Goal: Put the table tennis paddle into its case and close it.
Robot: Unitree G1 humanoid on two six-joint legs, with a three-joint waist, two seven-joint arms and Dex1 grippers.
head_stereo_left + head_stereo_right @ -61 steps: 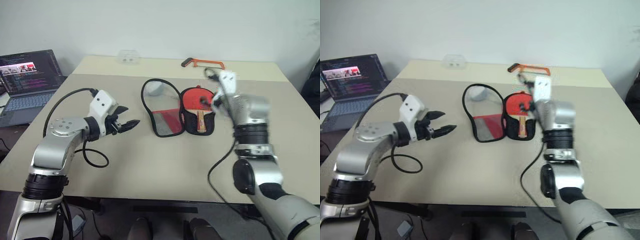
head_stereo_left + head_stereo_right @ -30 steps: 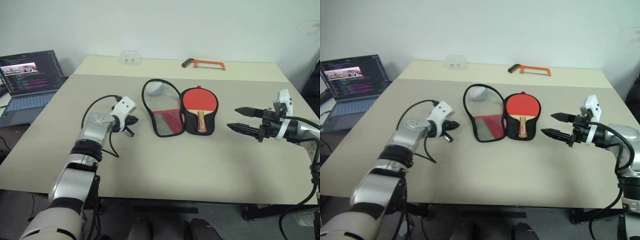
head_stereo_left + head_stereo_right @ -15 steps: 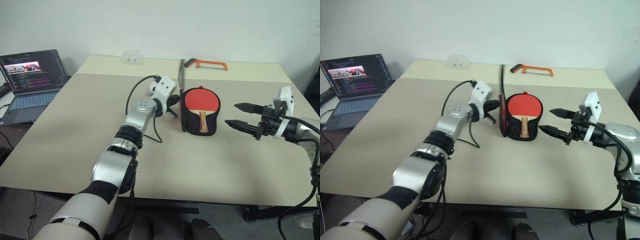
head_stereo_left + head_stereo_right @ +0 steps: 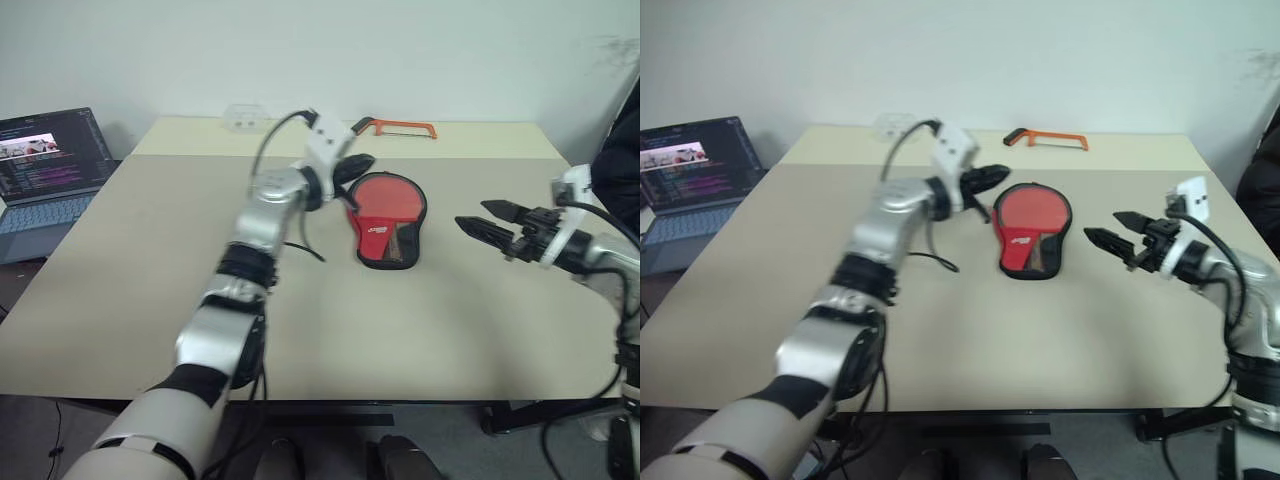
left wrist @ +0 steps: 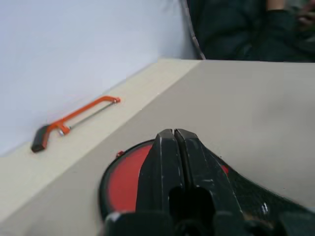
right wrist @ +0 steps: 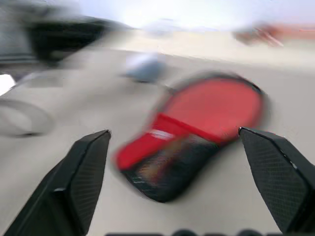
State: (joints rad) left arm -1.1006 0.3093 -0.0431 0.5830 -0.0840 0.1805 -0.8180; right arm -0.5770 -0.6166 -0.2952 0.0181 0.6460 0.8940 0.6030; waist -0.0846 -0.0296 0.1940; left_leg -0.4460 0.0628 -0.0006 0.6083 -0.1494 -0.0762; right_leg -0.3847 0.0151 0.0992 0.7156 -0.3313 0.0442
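Note:
The case lies folded shut in the middle of the table, red side with white logo and black mesh pocket facing up. The table tennis paddle is visible inside it. My left gripper hovers just above the case's far left edge, pointing right. Its fingers are pressed together with nothing seen between them, and the case lies below. My right gripper stands open to the right of the case, pointing at it, a short gap away. The case lies between its spread fingers in the right wrist view.
An orange-framed hacksaw lies at the table's far edge behind the case. A small clear plastic item sits at the far left of the table. An open laptop stands on a lower surface to the left. A black cable trails from my left wrist.
The case's upright flap has come down over the paddle and the case now lies shut. My left gripper rose and moved right. The right gripper stayed open and barely shifted.

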